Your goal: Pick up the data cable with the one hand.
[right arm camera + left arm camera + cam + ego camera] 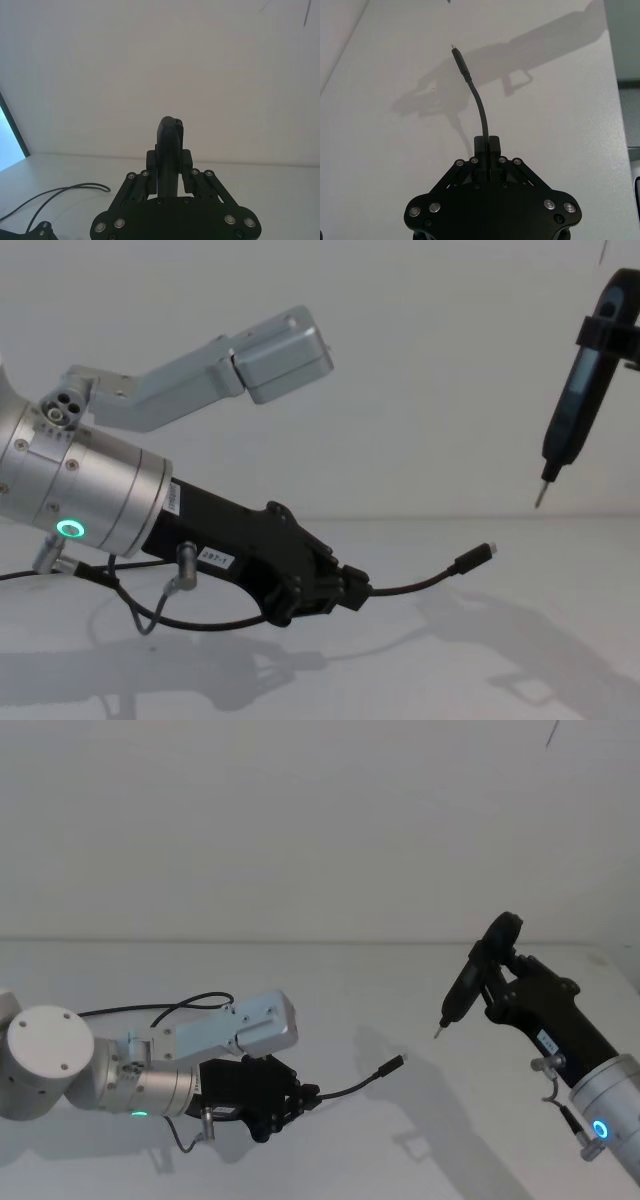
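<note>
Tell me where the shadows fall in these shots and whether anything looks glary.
Head view: soft grey shadows of both arms lie on the white table. Left wrist view: a darker shadow spreads beyond the left claw, which grips the cable. Chest view: faint shadows under the cable plug. Right wrist view: the right claw and its tool are silhouetted. No glare.

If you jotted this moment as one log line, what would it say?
left claw: shut on data cable | plug end: off the table, pointing to right arm | right claw: shut on black pointed tool, raised

Bare white table [330, 1160] between left hand [292, 1098] and right hand's pointed tool [462, 990].
</note>
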Controlling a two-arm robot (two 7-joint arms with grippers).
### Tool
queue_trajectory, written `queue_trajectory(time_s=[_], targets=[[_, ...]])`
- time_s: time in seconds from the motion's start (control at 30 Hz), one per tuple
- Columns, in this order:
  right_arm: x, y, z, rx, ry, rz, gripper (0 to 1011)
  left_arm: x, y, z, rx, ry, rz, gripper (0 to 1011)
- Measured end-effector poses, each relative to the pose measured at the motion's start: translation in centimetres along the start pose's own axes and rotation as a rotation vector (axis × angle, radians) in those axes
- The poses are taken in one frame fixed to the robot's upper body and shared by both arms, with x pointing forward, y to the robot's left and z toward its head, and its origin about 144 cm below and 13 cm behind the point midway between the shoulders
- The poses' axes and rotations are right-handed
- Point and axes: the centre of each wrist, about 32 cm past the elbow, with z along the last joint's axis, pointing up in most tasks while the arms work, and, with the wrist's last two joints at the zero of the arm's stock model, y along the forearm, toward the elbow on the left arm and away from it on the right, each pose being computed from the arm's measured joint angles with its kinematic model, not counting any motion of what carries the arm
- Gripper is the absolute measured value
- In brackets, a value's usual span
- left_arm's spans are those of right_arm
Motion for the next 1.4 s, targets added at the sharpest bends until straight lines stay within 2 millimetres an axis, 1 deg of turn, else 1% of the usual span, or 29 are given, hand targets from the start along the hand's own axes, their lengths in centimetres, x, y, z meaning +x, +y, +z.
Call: queue_trajectory(time_s=[0.67,1.4], targets=[[-0.5,0.8,-1.1,-0.052,0.038,0.041,279,0.0,0.0,0.1,-0.002,-0.005,-0.004,50],[-0.6,1.3,-1.7,-0.079,0.011,0.036,279,0.0,0.0,0.1,-0.002,-0.005,-0.004,50]])
